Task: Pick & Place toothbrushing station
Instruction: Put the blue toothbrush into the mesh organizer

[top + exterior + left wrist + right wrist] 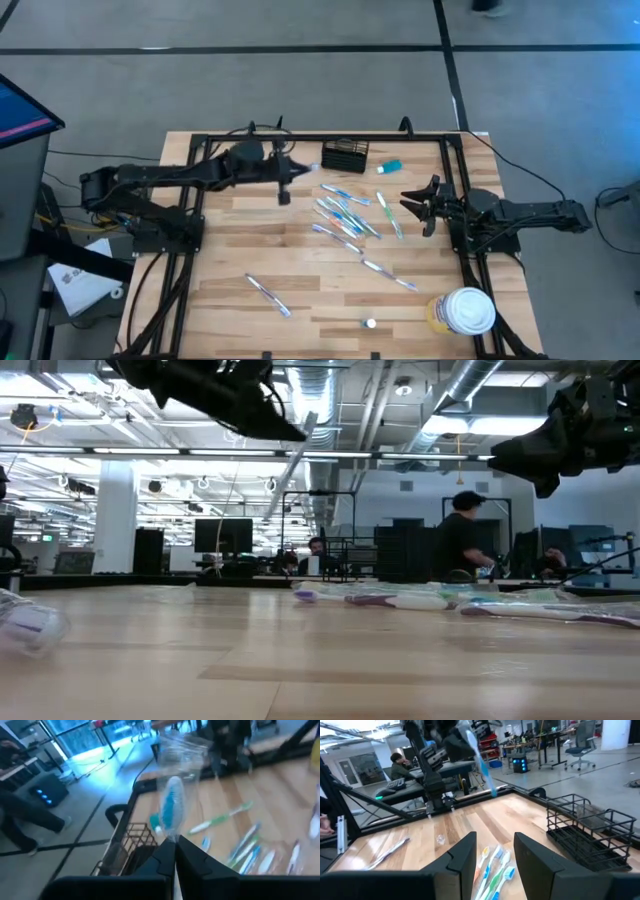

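The toothbrushing station, a small black wire-mesh holder [345, 155], stands on the table near its far edge and also shows in the wrist views [132, 845] [590, 830]. My left gripper [284, 188] hovers above the table just left of the holder, shut on a blue-and-white toothbrush in clear wrapping [170, 807] [481, 760]. At the table's right side my right gripper [420, 205] [492, 852] stands open with nothing between its fingers, facing the pile of toothbrushes [345, 215]. My left gripper pinches the wrapped toothbrush [172, 836] near its head between its two fingertips. The head of the brush sticks up beyond the fingers, and the handle hangs down below them. The brush is lifted clear of the table, above the space beside the holder.
Several wrapped toothbrushes lie scattered across the table's middle. One more [268, 295] lies near the front left. A small blue tube [390, 167] lies right of the holder. A white-lidded yellowish tub [465, 310] stands at the front right, with a small white cap [371, 323] beside it.
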Action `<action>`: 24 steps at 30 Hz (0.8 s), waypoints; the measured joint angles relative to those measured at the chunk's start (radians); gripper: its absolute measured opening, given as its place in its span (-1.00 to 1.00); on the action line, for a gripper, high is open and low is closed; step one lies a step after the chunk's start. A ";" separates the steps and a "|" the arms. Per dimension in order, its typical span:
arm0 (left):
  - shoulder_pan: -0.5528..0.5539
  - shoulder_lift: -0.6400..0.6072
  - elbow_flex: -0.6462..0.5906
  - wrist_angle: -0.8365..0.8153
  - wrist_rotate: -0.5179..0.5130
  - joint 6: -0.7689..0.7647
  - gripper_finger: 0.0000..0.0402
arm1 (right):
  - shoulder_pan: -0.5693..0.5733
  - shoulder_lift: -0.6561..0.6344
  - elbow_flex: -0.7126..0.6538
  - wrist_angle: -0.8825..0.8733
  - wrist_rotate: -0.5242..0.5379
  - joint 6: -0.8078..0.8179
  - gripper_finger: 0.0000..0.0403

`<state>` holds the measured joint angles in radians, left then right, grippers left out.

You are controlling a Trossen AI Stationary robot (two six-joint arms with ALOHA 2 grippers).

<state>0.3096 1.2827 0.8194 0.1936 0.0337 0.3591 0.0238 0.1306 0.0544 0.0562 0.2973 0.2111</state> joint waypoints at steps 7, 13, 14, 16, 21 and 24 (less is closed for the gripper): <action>0.105 0.118 0.000 0.290 0.104 -0.089 -1.00 | -0.001 0.000 0.000 0.016 0.002 0.000 -0.39; 0.186 0.258 0.000 0.548 0.155 -0.167 -1.00 | 0.001 0.000 0.000 0.087 0.002 -0.001 -0.39; 0.200 0.280 0.000 0.599 0.165 -0.187 -1.00 | 0.001 0.000 0.000 0.100 0.002 -0.002 -0.39; 0.226 0.322 0.000 0.691 0.188 -0.230 -1.00 | -0.001 0.000 0.000 0.125 0.002 -0.028 -0.39; 0.276 0.412 0.050 0.771 0.209 -0.301 -1.00 | 0.000 0.000 0.000 0.187 0.001 -0.091 -0.39; 0.290 0.477 0.123 0.772 0.209 -0.313 -1.00 | 0.000 0.000 0.000 0.220 0.002 -0.148 -0.39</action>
<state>0.5999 1.7597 0.9427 0.9653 0.2428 0.0465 0.0235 0.1307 0.0544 0.2759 0.2988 0.0632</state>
